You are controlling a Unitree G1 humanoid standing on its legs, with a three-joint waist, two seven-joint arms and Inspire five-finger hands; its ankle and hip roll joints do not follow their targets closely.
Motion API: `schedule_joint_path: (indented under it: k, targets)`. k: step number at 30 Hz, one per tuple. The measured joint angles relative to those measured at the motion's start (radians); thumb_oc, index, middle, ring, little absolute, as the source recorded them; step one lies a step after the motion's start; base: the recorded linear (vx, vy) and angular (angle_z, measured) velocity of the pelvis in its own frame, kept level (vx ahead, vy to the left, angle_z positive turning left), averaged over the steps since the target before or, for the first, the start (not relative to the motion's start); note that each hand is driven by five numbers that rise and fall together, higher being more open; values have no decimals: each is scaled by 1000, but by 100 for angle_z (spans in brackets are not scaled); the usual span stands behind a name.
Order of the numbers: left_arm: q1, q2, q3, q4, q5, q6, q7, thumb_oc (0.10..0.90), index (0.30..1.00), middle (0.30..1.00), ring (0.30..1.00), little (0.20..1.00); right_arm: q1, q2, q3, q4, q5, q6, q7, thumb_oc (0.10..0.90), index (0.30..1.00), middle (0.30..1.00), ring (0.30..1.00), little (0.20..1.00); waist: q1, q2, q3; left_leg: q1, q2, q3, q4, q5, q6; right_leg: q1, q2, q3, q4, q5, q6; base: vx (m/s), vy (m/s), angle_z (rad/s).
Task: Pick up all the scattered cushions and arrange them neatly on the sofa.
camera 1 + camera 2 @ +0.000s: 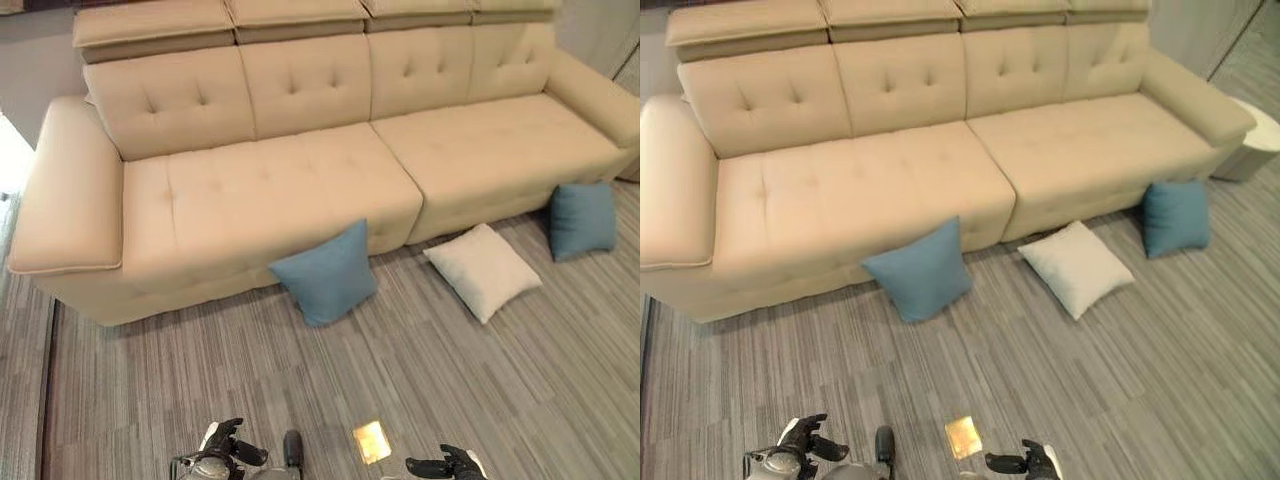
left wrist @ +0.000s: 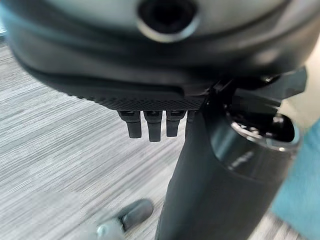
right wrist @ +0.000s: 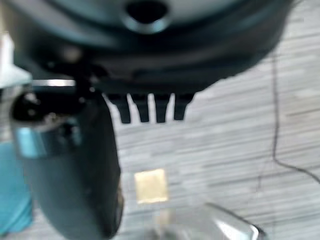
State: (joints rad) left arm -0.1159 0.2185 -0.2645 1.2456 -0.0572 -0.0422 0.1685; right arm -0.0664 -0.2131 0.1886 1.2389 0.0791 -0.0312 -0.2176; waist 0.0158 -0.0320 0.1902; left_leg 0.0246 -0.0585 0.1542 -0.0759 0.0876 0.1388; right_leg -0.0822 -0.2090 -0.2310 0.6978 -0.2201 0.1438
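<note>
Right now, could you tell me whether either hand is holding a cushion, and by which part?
Nothing is held. The left hand and right hand hang empty, fingers straight, above the floor; all three cushions lie by the sofa.

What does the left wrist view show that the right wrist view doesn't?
The left wrist view has the left hand and a pale beige strip, probably the sofa. The right wrist view has the right hand and a shiny yellow square on the floor. Both share the striped grey floor and the edge of a blue cushion.
</note>
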Motion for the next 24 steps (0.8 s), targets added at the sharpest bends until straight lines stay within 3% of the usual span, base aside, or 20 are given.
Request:
schedule_joint_path:
  k: [2,3,7,10,11,12,14,17,18,19,20,21,23,24]
  targets:
    - [0,5,-1,2,0,5,0,800,900,900,900,900,-19,0,0,-8,-2,-4,2,800,900,900,900,900,-5,15,8,25,4,-10,-2,-40,19,-63,-11,-17,-28,0,0,231,14,1]
    - [5,5,-1,9,0,7,0,800,900,900,900,900,-26,-1,-1,-8,-4,-4,5,800,900,900,900,900,-5,24,13,49,8,-5,-2,-33,-5,-86,-13,-31,-85,-1,-6,100,-30,2]
    - [15,8,-1,9,1,5,0,800,900,900,900,900,-32,-8,-1,-35,-5,-5,6,800,900,900,900,900,-23,27,20,81,27,-16,0,-71,-9,-162,6,-63,-306,61,-34,256,-76,10]
    - [28,-2,2,15,7,6,-1,800,900,900,900,900,-47,-10,-1,-36,-14,-5,7,800,900,900,900,900,-33,27,22,112,56,-39,0,-112,-43,-171,61,1,-463,200,-29,366,-170,17]
    - [36,-9,3,27,15,4,-3,800,900,900,900,900,-40,-10,-1,-30,-14,-4,8,800,900,900,900,900,-35,27,21,123,66,-60,3,-109,-71,-131,73,-14,-512,289,-59,193,-94,32]
    - [36,-18,4,33,19,3,0,800,900,900,900,900,-32,-14,-2,-27,-15,-2,7,800,900,900,900,900,-39,33,21,134,80,-73,3,-118,-83,-109,91,-17,-530,319,-98,303,-157,48]
    - [38,-24,4,39,20,3,-2,800,900,900,900,900,-19,-19,-2,-26,-17,2,8,800,900,900,900,900,-35,46,15,135,115,-88,40,-127,-110,-73,127,-24,-541,312,-129,290,-196,28]
    - [36,-26,25,41,20,1,-2,800,900,900,900,900,-12,-27,-3,-28,-20,2,7,800,900,900,900,900,-33,43,10,111,131,-110,121,-123,-133,-17,137,-62,-586,311,-144,233,-211,32]
    - [30,-26,35,41,19,-2,-2,800,900,900,900,900,-6,-43,-2,-27,-20,1,7,800,900,900,900,900,-31,36,4,69,129,-106,219,-119,-171,23,136,-76,-624,308,-159,101,-124,24]
    - [32,-26,37,39,19,-4,-2,800,900,900,900,900,-9,-47,-1,-27,-20,1,6,800,900,900,900,900,-28,35,4,60,124,-103,233,-122,-188,31,135,-77,-630,311,-167,141,-177,34]
    - [30,-29,48,41,17,-7,-1,800,900,900,900,900,-21,-53,-4,-28,-19,-4,5,800,900,900,900,900,-34,36,1,17,134,-114,331,-122,-238,36,139,-72,-632,284,-173,95,-115,13]
    - [20,-27,51,39,13,-7,0,800,900,900,900,900,-33,-56,-5,-31,-19,-6,4,800,900,900,900,900,-30,32,3,-26,133,-106,414,-120,-239,43,149,-72,-635,282,-184,143,-150,4]
    - [12,-20,50,34,-1,-18,1,800,900,900,900,900,-27,-48,1,-29,-14,-8,4,800,900,900,900,900,-17,17,-3,-89,145,-106,555,-89,-281,77,150,-73,-655,281,-217,170,-109,1]
    - [8,-17,46,30,-1,-18,1,800,900,900,900,900,-24,-47,6,-26,-12,-7,4,800,900,900,900,900,-15,1,0,-109,152,-99,597,-97,-278,96,152,-82,-675,278,-229,208,-68,19]
